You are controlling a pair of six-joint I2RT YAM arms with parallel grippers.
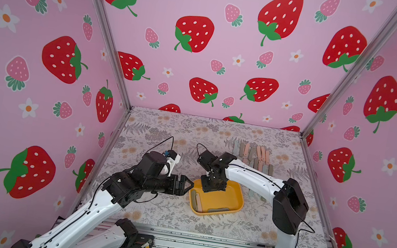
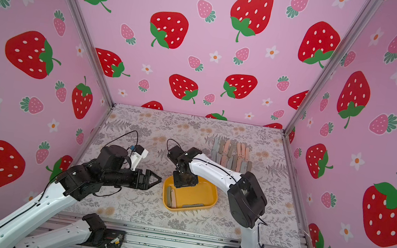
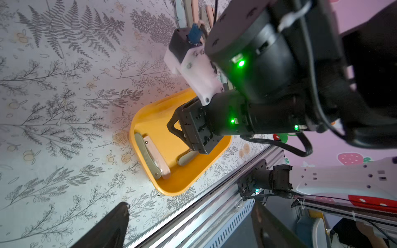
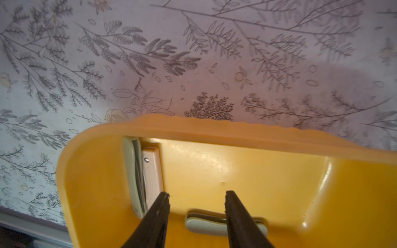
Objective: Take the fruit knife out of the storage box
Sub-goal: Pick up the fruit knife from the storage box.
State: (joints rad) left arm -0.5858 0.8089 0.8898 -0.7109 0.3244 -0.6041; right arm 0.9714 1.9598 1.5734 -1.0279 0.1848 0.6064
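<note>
The storage box [image 1: 234, 197] [image 2: 207, 196] is a shallow yellow tub on the floral table. Three folded fruit knives lie in it. A grey-green one [image 4: 132, 178] and a pink one [image 4: 152, 171] sit side by side along one short wall. Another grey-green one [image 4: 204, 224] lies along the near wall. My right gripper [image 4: 197, 193] [image 1: 211, 189] points down into the box. It is open, with bare box floor between its fingertips, and one finger overlaps the near knife in view. My left gripper [image 3: 191, 204] [image 1: 189, 184] hangs wide open just outside the box's left rim, holding nothing.
Several folded knives in grey and pink [image 1: 254, 157] lie in rows at the back right of the table. An aluminium rail [image 1: 200, 241] runs along the front edge. Strawberry-print walls close in the left, right and back sides.
</note>
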